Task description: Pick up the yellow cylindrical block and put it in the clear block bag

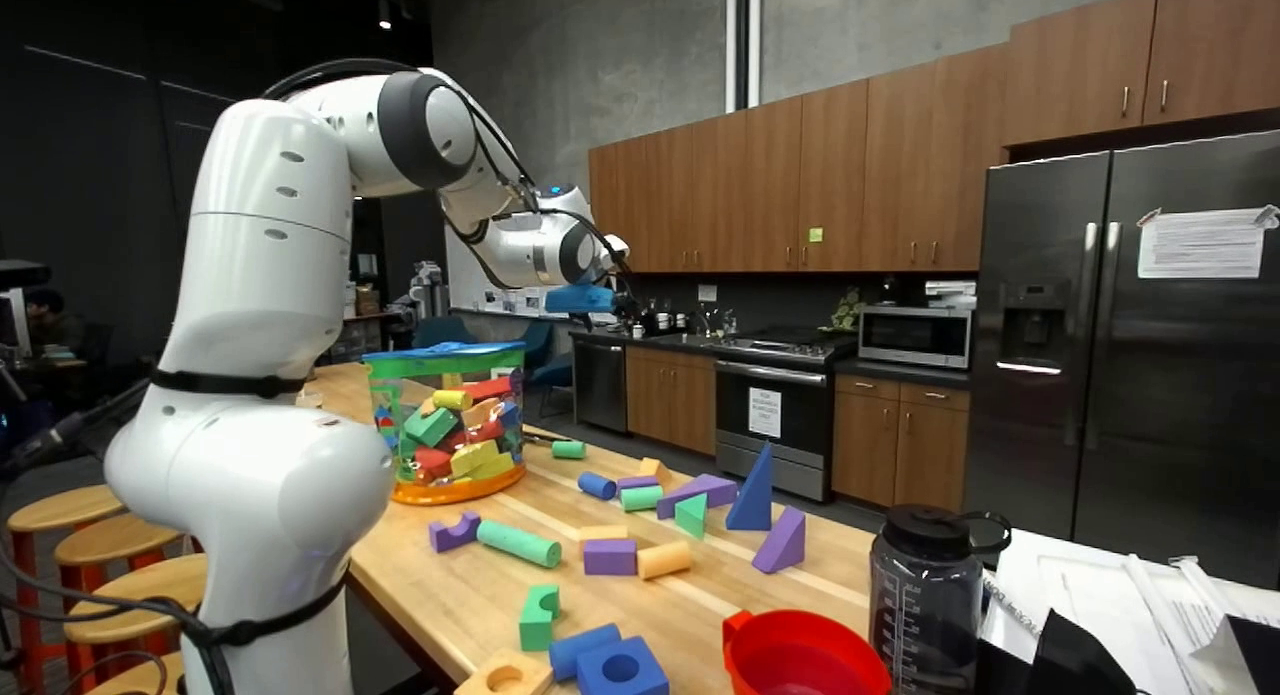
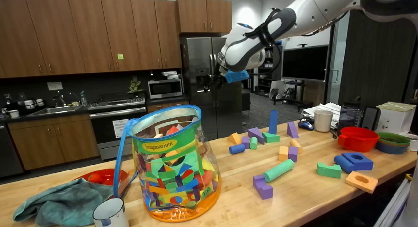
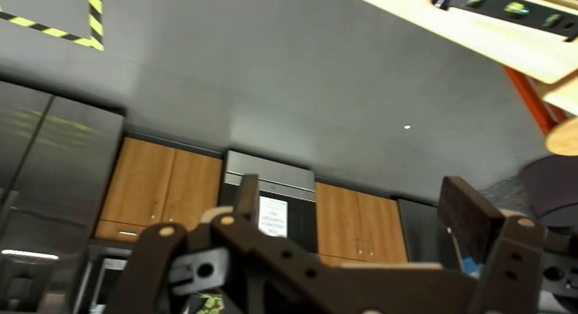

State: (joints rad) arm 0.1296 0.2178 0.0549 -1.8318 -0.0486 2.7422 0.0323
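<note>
A pale orange-yellow cylindrical block lies on its side on the wooden table beside a purple block. It also shows in an exterior view. The clear block bag stands upright on the table, with its green upper edge and many coloured blocks inside. Its top is open in an exterior view. A yellow cylinder shows through the bag's wall. My gripper is open and empty. It is high above the table and apart from blocks and bag in both exterior views. The wrist view shows neither block nor bag.
Around the cylinder lie a long green cylinder, a blue cylinder and a tall blue wedge. A red bowl and dark bottle stand at one end. A cloth and mug are near the bag.
</note>
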